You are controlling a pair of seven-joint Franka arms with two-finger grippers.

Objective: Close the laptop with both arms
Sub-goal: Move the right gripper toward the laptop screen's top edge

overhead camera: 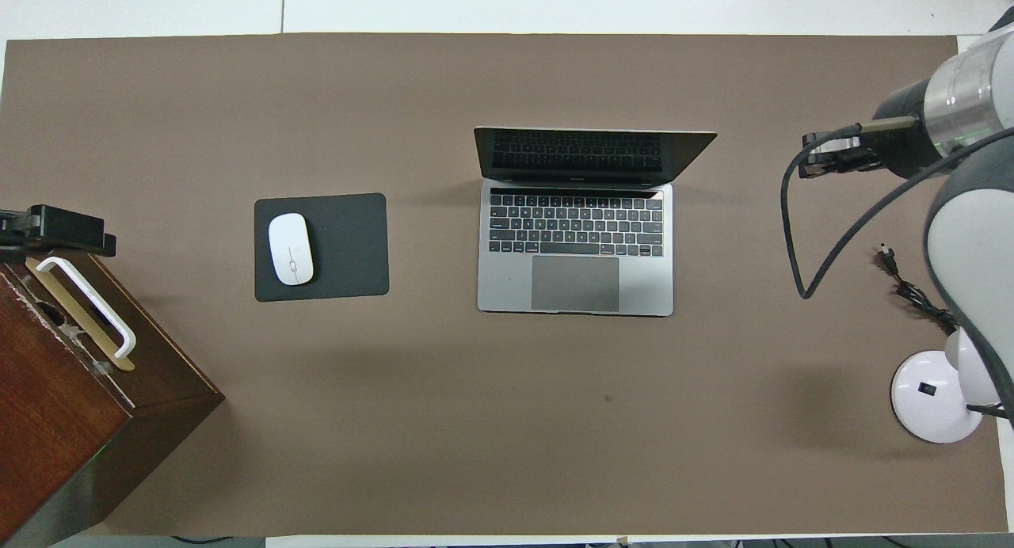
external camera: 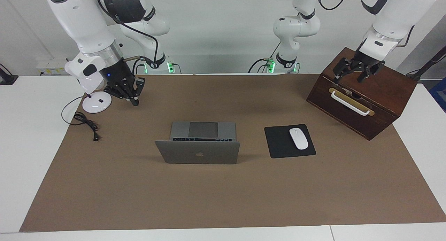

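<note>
The silver-grey laptop (external camera: 198, 152) stands open in the middle of the brown mat, its lid upright with the apple logo facing away from the robots. The overhead view shows its black keys and grey trackpad (overhead camera: 574, 247). My left gripper (external camera: 352, 75) hangs open and empty over the wooden box at the left arm's end of the table; it also shows in the overhead view (overhead camera: 47, 227). My right gripper (external camera: 134, 94) hangs empty over the mat beside the lamp base at the right arm's end; it also shows in the overhead view (overhead camera: 824, 154). Both grippers are well apart from the laptop.
A dark wooden box (external camera: 376, 94) with a white handle (external camera: 350, 103) stands at the left arm's end. A black mouse pad (external camera: 278, 147) with a white mouse (external camera: 298, 138) lies beside the laptop. A white lamp base (external camera: 97, 102) and black cable (external camera: 85, 122) lie at the right arm's end.
</note>
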